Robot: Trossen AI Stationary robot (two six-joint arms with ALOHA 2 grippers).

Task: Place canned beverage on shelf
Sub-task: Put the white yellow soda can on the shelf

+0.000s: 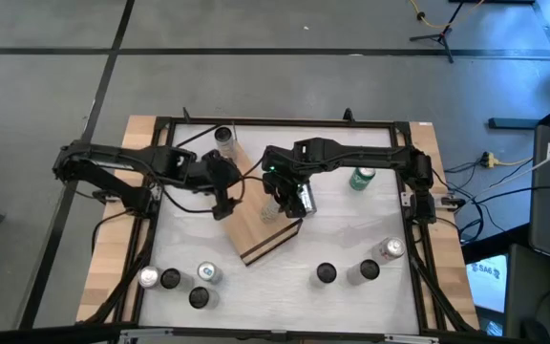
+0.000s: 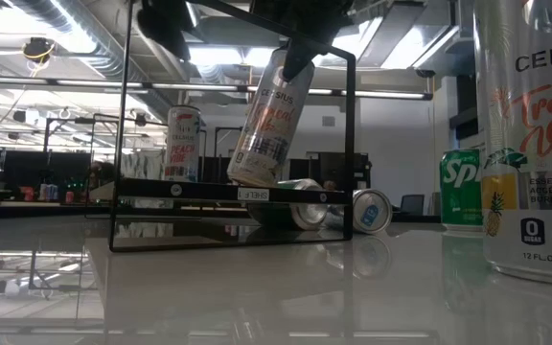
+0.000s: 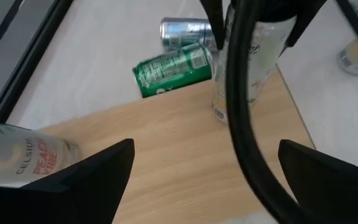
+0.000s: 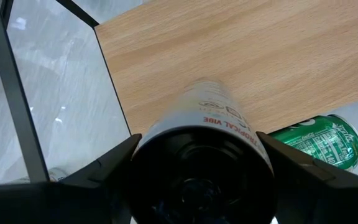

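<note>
Grey floor surrounds the white worktop point(image 1: 351, 239), and we take the shelf point(image 1: 256, 222) as our landmark.

From the high view, the shelf lies aslant at the worktop's middle. The right gripper point(image 1: 289, 203) sits over the shelf's right part, its fingers closed round a tall can point(image 1: 273, 208). The left gripper point(image 1: 225, 196) hangs at the shelf's left edge. Another can point(image 1: 223, 139) stands at the shelf's far end, and a green can point(image 1: 362, 178) rests on the worktop well right of the shelf. Loose cans point(image 1: 203, 275) wait on the worktop near the shelf's front end.

At worktop height, we see what the overhead picture hides: the held can point(image 2: 266, 120) is tilted, its lower rim at or just above the shelf's front lip point(image 2: 228, 193); we cannot tell whether it touches. A standing can point(image 2: 182, 144) is already on the shelf. Two cans lie on their sides beside it, one green point(image 2: 290, 213), one silver point(image 2: 372, 211).

From the left wrist, the fingers point(image 3: 98, 171) are spread wide and empty over the board, with the standing can point(image 3: 23, 160) just beside one.

From the right wrist, the fingers point(image 4: 98, 174) clasp the can point(image 4: 210, 137) above bare wood.

We judge the placement midway: one can is set, this one needs righting and releasing.
</note>
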